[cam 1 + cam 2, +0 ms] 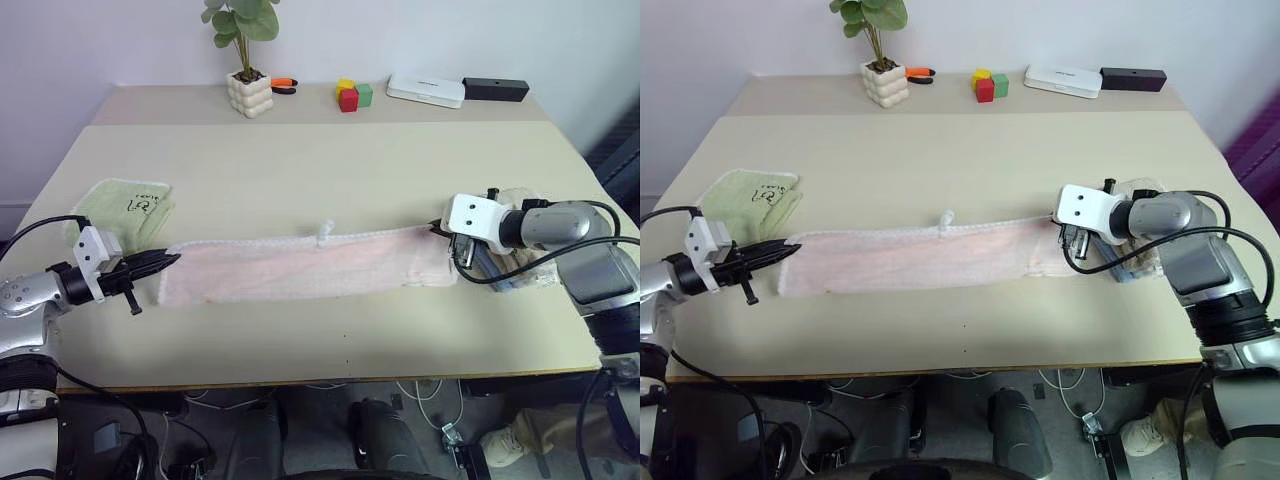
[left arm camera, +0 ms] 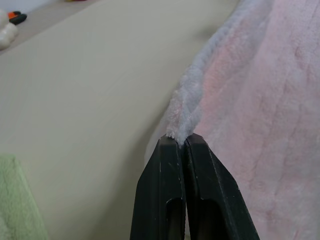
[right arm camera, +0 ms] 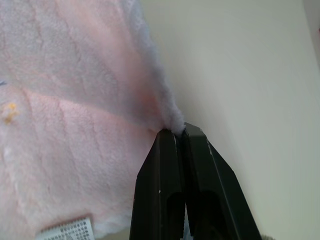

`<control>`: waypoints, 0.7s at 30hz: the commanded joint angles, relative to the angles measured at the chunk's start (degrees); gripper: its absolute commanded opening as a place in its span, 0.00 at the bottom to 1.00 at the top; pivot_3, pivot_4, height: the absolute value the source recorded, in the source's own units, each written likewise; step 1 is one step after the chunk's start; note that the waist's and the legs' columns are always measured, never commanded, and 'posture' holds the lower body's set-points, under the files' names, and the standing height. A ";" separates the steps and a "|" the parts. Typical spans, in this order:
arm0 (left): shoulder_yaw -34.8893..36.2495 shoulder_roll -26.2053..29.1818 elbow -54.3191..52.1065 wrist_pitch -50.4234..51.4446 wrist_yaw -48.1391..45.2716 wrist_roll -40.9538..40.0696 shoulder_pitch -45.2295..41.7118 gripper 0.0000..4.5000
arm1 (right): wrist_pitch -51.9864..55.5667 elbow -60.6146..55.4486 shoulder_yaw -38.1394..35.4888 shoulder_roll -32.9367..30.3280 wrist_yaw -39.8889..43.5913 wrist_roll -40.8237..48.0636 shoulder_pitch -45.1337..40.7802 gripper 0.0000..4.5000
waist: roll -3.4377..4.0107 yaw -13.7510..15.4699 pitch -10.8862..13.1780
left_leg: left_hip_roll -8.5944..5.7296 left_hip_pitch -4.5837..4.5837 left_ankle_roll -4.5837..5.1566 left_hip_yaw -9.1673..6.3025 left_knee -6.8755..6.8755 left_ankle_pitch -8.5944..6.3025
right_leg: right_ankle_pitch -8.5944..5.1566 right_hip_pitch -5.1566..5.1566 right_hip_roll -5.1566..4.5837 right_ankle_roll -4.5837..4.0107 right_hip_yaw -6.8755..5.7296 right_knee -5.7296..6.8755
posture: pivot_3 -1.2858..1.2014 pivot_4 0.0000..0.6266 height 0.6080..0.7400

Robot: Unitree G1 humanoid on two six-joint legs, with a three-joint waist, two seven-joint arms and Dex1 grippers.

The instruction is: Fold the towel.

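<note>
The pale pink towel (image 1: 300, 265) lies as a long folded strip across the middle of the table, its white stitched edge and small loop tag (image 1: 324, 230) along the far side. At its left end my left gripper (image 1: 172, 259) is shut on the far corner; in the left wrist view the black fingers (image 2: 165, 190) pinch the white edge (image 2: 187, 107). My right gripper (image 1: 438, 229) is shut on the far corner of the right end, and in the right wrist view its fingers (image 3: 160, 185) clamp the towel (image 3: 75, 125) there.
A light green towel (image 1: 125, 206) lies folded at the left edge. Along the back stand a potted plant (image 1: 248, 60), coloured blocks (image 1: 352, 95), a white box (image 1: 427, 89) and a black bar (image 1: 496, 89). A clear plastic object (image 1: 515, 265) lies under my right wrist.
</note>
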 commanded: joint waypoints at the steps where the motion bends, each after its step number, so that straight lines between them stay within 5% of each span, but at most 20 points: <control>1: 1.58 0.92 1.02 -0.31 0.59 0.38 -0.02 0.00 | -2.81 2.67 0.04 0.95 -1.57 -1.89 -1.65 0.01 | 0.00 0.05 0.00 | 0.00 0.00 0.00 0.00 0.00 0.00 | 0.00 0.00 0.00 0.00 0.00 0.00 | 0.52 0.24 1.00; 21: 1.88 -0.94 -3.79 9.83 3.29 -1.08 0.88 0.00 | -10.00 12.88 1.48 6.31 -6.52 -6.94 -5.72 0.01 | 0.01 -0.02 0.00 | 0.00 0.00 0.00 0.00 0.00 0.00 | 0.01 0.01 -0.01 0.01 0.00 0.02 | 0.52 0.24 1.00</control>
